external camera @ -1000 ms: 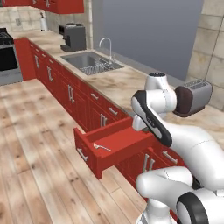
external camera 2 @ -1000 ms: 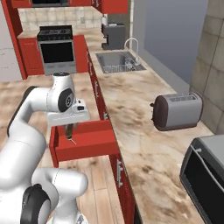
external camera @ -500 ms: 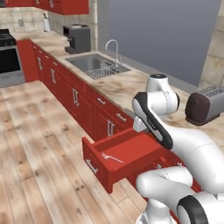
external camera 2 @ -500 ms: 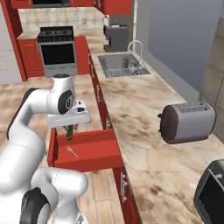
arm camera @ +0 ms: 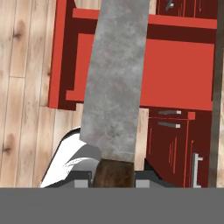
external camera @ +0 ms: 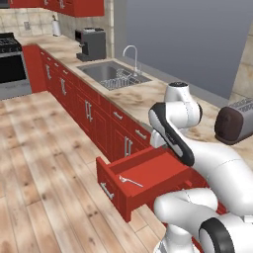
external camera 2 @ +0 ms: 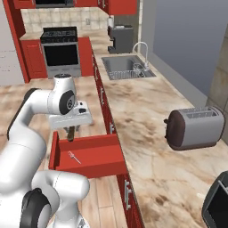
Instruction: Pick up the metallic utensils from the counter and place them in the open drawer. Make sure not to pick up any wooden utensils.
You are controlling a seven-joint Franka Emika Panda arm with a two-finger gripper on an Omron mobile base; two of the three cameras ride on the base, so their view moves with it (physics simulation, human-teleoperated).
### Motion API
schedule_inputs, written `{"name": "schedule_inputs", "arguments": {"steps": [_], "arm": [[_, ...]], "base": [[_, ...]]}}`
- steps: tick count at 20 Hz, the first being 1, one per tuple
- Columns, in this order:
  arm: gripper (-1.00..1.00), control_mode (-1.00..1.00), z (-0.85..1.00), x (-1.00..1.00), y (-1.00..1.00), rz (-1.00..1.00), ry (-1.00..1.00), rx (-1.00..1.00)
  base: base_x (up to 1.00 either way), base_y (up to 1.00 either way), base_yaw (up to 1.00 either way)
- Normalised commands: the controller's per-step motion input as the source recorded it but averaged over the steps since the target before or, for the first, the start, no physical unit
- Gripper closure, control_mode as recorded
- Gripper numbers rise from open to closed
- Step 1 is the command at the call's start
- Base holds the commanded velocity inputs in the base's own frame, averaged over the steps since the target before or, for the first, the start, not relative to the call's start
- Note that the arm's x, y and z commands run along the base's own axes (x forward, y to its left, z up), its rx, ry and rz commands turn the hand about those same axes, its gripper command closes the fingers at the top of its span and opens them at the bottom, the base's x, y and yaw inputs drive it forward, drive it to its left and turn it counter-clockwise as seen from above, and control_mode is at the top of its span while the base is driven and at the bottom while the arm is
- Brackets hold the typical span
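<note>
My gripper (external camera 2: 71,128) is shut on the dark brown handle of the kitchen knife (arm camera: 114,87). Its silver blade points level across the open drawer (external camera 2: 95,156), above the drawer's outer end. In the hand view the blade crosses the red drawer (arm camera: 175,74), with the gripper (arm camera: 113,177) at the handle's base. A small grey metal fork (external camera 2: 73,156) lies inside the drawer (external camera: 114,191), and the left base view also catches the fork (external camera: 129,181). The counter with the stools and the wooden utensils are out of view.
A marbled worktop (external camera 2: 147,116) runs over the red cabinets, carrying a steel sink (external camera 2: 127,67), a coffee machine (external camera 2: 121,39) and a toaster (external camera 2: 193,129). A stove (external camera 2: 60,44) stands at the far end. Wooden floor (external camera: 44,163) lies open to the left of the drawer.
Both base views have shifted along the cabinets, so the camera has moved. The drawer now sits nearer and more central. The knife stays gripped as before.
</note>
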Motion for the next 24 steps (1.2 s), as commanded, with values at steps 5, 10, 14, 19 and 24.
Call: {"name": "schedule_inputs", "arguments": {"steps": [5,10,14,19,24], "arm": [[1.0,1.0,0.0,0.0,0.0,0.0,0.0,0.0],[1.0,1.0,0.0,0.0,0.0,0.0,0.0,0.0],[1.0,-1.0,-0.01,0.66,0.15,0.04,0.35,-0.07],[1.0,-1.0,-0.36,0.99,0.19,0.15,0.28,0.0],[1.0,-1.0,-0.82,0.98,0.17,0.19,0.02,0.01]], "base": [[0.0,0.0,0.0],[0.03,0.01,0.0],[0.0,0.0,0.0],[0.0,0.0,0.0],[0.0,0.0,0.0]]}}
